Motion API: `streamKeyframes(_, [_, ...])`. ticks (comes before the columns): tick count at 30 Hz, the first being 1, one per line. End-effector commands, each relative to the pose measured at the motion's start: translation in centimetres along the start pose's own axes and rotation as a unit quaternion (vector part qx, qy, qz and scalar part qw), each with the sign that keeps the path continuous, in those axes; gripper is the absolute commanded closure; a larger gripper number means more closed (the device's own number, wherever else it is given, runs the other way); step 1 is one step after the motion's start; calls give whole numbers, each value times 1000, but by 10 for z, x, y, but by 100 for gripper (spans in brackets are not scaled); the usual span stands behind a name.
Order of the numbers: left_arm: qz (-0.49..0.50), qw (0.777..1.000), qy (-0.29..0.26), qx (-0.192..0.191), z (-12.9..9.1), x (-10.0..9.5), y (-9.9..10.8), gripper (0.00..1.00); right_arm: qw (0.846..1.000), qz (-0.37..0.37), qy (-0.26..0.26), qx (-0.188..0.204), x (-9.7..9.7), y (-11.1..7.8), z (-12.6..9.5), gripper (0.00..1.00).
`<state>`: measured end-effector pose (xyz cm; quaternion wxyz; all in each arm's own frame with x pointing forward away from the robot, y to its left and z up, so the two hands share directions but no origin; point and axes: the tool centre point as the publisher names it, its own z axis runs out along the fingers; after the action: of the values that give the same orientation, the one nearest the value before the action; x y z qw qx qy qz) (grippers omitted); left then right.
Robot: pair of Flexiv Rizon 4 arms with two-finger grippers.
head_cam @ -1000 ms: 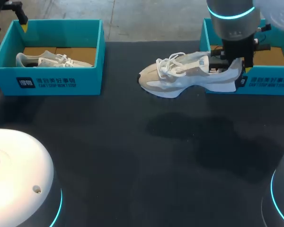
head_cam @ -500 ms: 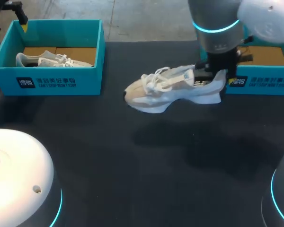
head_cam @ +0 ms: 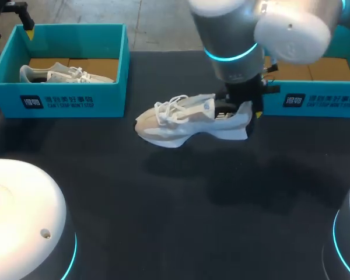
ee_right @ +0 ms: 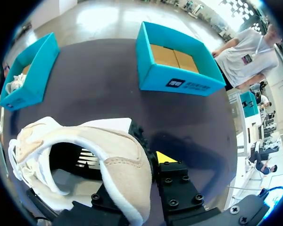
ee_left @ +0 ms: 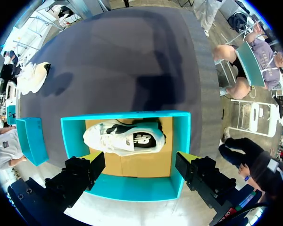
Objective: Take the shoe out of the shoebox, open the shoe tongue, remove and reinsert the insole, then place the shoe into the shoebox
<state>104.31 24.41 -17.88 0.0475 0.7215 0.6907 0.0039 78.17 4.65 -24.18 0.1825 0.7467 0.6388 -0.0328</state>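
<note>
A white and beige shoe (head_cam: pixel 184 119) hangs just above the dark table, toe pointing left. My right gripper (head_cam: pixel 240 108) is shut on its heel collar; in the right wrist view one yellow fingertip (ee_right: pixel 164 157) presses the outside of the heel (ee_right: pixel 118 160) and the other finger sits inside the shoe. The right teal shoebox (head_cam: pixel 315 102) (ee_right: pixel 179 70) stands behind the shoe with only brown cardboard showing inside. My left gripper (ee_left: pixel 140 162) (head_cam: pixel 11 11) hovers open above the left shoebox (ee_left: pixel 127 190), apart from the second shoe (ee_left: pixel 125 139) inside.
The left teal shoebox (head_cam: pixel 64 93) stands at the back left with the other white shoe (head_cam: pixel 64 73) lying in it. Two white arm bases (head_cam: pixel 23 216) sit at the front corners. Dark table (head_cam: pixel 163 204) spreads between the boxes and the front edge.
My right arm has carried the shoe leftward and a little toward the front, away from the right shoebox. The left arm has kept still.
</note>
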Motion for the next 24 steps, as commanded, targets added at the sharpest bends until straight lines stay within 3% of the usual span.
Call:
streamKeyframes(1, [0, 1000, 1, -1, 0, 0, -1, 0, 1000, 4, 2, -4, 9, -10, 7, 100])
streamKeyframes(18, [0, 1000, 1, -1, 0, 0, -1, 0, 999, 2, 35, 22, 35, -56, 45, 100])
streamKeyframes(24, [0, 1000, 1, -1, 0, 0, -1, 0, 999, -13, 52, 8, 43, -68, 60, 100])
